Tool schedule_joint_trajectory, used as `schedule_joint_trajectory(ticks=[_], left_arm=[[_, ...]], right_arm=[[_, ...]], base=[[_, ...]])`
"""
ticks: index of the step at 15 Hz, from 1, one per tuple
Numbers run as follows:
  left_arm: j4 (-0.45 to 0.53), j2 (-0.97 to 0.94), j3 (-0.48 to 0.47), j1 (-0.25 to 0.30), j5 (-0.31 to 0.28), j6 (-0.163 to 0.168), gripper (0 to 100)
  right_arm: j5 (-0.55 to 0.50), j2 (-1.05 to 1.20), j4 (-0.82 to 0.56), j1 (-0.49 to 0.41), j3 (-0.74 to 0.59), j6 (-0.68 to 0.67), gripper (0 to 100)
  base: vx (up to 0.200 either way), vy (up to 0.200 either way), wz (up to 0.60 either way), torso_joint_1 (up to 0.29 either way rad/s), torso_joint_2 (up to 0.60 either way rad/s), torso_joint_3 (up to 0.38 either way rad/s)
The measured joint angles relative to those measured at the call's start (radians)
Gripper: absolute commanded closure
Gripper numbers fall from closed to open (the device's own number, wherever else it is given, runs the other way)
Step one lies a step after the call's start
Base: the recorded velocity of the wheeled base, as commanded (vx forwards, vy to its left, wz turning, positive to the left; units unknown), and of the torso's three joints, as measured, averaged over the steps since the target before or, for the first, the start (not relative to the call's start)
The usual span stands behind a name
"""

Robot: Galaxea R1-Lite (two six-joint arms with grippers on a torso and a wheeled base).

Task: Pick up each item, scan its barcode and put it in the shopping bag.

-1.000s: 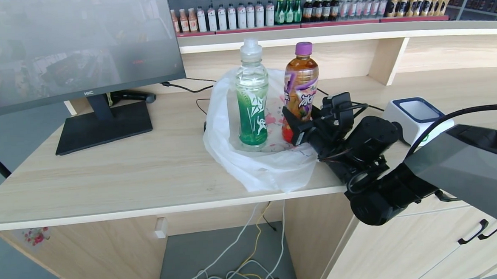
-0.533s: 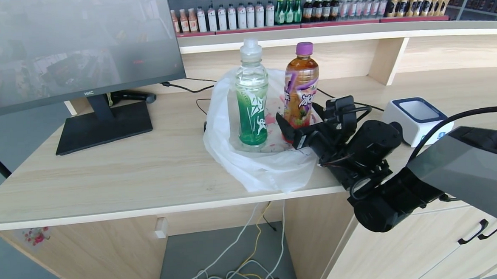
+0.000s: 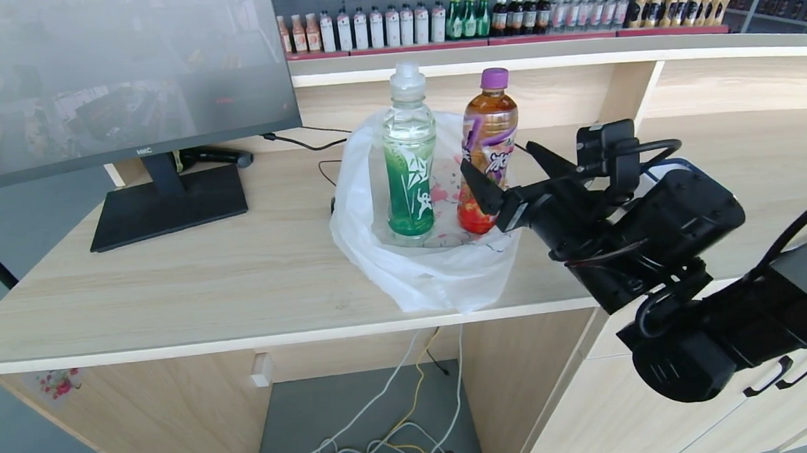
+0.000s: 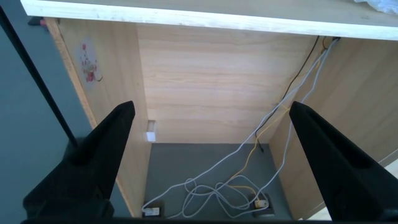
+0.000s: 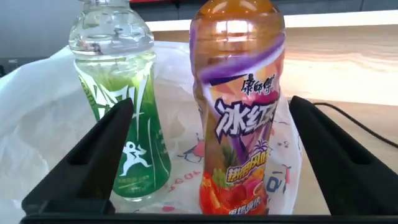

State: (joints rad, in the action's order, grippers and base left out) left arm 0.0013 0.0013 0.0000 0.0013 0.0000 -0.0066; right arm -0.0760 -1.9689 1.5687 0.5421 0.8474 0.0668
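Tea bottle (image 3: 488, 154), purple cap, standing upright on the opened white shopping bag (image 3: 433, 273), which lies spread on the desk (image 3: 171, 280). A green-labelled bottle (image 3: 410, 164) stands upright just beside it on the same bag, on the robot's left. The 2 bottles are close but apart.

Right gripper (image 3: 498, 156): its 2 fingers are spread wide and hold nothing. It sits level with the lower half of the tea bottle, coming in from the robot's right. In the right wrist view the tea bottle (image 5: 239, 124) stands straight ahead, centred in the gap between the fingers. Contact with either finger cannot be told.

Key relation: the bottle's long axis is vertical and the fingers lie roughly level, across that axis, so they bracket it from the side. The right arm is by far the nearer.

Left gripper (image 4: 212, 109): fingers likewise spread and empty, held out in front of the desk's edge, higher than its top, above loose cables (image 4: 217, 180) on the floor.

Judgement: with both bottles on the bag, the task appears close to done. Any retreat should run straight back along the fingers, lest a tip topple the tall bottle.

A monitor (image 3: 119, 76) stands at the desk's left.
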Motion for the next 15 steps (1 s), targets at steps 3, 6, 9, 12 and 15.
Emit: schedule_joint_trajectory(ticks=[3,6,9,12,15], left_arm=[[0.0,0.0,0.0,0.0,0.0,0.0,0],[0.0,0.0,0.0,0.0,0.0,0.001,0],[0.0,0.0,0.0,0.0,0.0,0.001,0],[0.0,0.0,0.0,0.0,0.0,0.001,0],[0.0,0.0,0.0,0.0,0.0,0.001,0]], right_arm=[[-0.002,0.189,0.001,0.037,-0.159,0.001,0],[0.001,0.396,0.001,0.06,-0.364,0.005,0],[0.01,0.614,0.001,0.072,-0.595,0.016,0],[0.013,0.836,-0.047,0.089,-0.803,0.023,0],[0.026,1.077,-0.375,0.095,-0.842,0.029,0]], base=[[0.0,0.0,0.0,0.0,0.0,0.0],[0.0,0.0,0.0,0.0,0.0,0.0],[0.0,0.0,0.0,0.0,0.0,0.0],[0.0,0.0,0.0,0.0,0.0,0.0],[0.0,0.0,0.0,0.0,0.0,0.0]])
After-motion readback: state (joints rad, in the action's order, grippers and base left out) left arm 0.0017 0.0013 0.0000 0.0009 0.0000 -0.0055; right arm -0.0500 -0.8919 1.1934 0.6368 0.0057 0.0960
